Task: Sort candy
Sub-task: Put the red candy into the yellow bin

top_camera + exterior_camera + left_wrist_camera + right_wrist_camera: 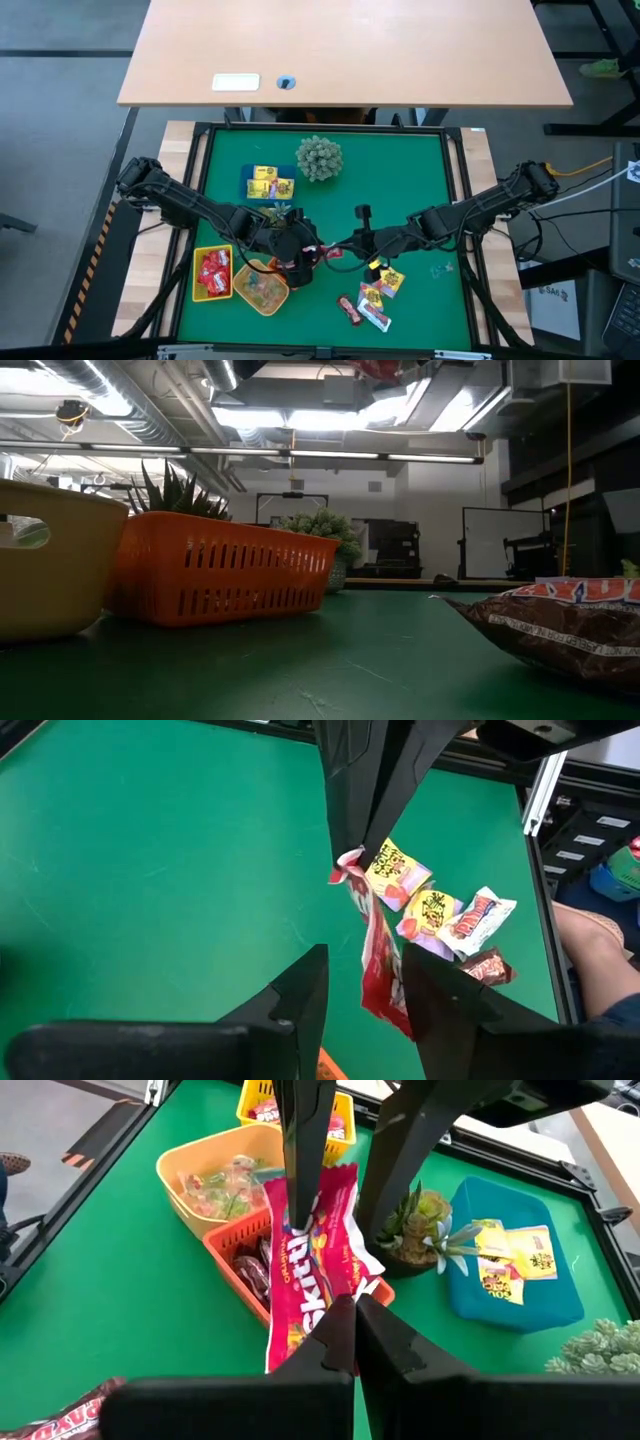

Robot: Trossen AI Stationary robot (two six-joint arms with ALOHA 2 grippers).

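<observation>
Right wrist view shows a handover in progress: right gripper (355,1308) has its jaws pinched tight on one end of the red packet (305,1265), and the left gripper (362,982) sits around the other end, jaws partly parted with the packet hanging between them. I can't confirm firm contact on the left side, so treat the packet as carried by the right arm for now.

Location: packet is in the air near the middle of the green surface (400,180), just above the orange tray (245,1245).

Sorted so far: yellow tray (212,272) holds red packets, round yellow basket (205,1165) holds clear pieces, blue tray (510,1270) holds yellow packets. A loose pile (375,295) of candy is left (yellow packets, a brown bar, a white-wrapped one), near the front edge on the right arm's side.

To do this step well, my read:
- left closes fully on the packet before right lets go
- grip the flat seam, not the filled middle, or it slips
- right opens slowly, no tug
- keep clear of the small potted plant (425,1220) beside the orange tray
- red goes with red, so yellow tray is the likely target
</observation>
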